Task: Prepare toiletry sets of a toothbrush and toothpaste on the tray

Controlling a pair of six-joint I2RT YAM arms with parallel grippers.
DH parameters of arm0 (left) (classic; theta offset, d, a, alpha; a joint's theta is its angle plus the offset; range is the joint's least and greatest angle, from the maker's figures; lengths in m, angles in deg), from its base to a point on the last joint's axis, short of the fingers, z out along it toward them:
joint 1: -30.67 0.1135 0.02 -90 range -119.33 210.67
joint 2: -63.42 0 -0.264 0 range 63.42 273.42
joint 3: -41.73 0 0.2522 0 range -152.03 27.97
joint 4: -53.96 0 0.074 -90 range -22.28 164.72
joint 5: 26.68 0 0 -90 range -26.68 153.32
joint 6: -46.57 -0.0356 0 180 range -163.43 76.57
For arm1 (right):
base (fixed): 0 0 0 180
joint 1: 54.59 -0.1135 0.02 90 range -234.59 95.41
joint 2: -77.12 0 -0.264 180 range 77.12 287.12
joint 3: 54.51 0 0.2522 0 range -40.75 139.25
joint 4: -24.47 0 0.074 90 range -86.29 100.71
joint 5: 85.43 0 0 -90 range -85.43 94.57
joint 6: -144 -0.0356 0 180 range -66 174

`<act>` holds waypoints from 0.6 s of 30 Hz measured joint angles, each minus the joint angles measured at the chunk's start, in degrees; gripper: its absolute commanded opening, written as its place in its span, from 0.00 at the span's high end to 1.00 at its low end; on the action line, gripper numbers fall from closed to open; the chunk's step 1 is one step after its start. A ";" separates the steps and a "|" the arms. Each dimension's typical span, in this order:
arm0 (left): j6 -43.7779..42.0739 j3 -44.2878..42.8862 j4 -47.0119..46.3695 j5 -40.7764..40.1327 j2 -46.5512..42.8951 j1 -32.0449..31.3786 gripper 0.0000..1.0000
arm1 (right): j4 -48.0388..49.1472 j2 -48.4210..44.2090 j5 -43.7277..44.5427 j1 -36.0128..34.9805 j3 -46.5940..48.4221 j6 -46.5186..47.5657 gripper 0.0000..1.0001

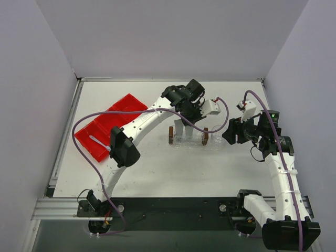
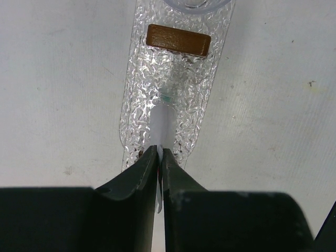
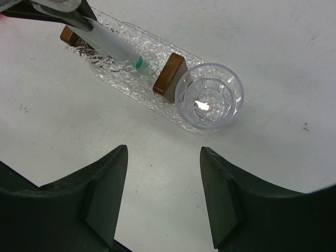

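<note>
I read the tray (image 2: 139, 105) as clear with a pebbled pattern, carrying 2 brown blocks (image 3: 169, 74) and a clear faceted cup (image 3: 209, 97). The toothpaste (image 3: 113, 44) above it is silvery-white, teal-capped. Left of the tray: red bin (image 1: 118, 107), white bench (image 1: 173, 173).

One high rear view over the table (image 1: 157, 173); two close wrist views, both onto the tray (image 2: 136, 105).

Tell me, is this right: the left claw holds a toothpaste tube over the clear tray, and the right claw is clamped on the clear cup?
Not quite. The right gripper is not clamped on the cup: its jaws stand open and empty, short of the cup, as the right wrist view shows. The left gripper does hold the toothpaste over the tray.
</note>
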 measured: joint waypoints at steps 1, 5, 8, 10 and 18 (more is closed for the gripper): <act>0.00 0.00 0.02 0.00 0.04 0.09 0.82 | 0.00 0.00 0.00 0.00 0.00 0.00 0.48; 0.02 0.02 0.00 0.00 0.07 0.17 0.80 | 0.00 0.00 0.00 0.00 0.00 0.00 0.48; 0.02 0.04 -0.02 0.02 0.07 0.17 0.77 | 0.00 0.00 0.00 0.00 0.00 -0.02 0.48; 0.04 0.04 -0.04 0.02 0.07 0.22 0.77 | 0.00 0.00 0.00 0.02 -0.02 -0.02 0.48; 0.07 0.04 -0.07 0.02 0.07 0.22 0.72 | 0.00 0.00 -0.02 0.02 0.00 -0.02 0.48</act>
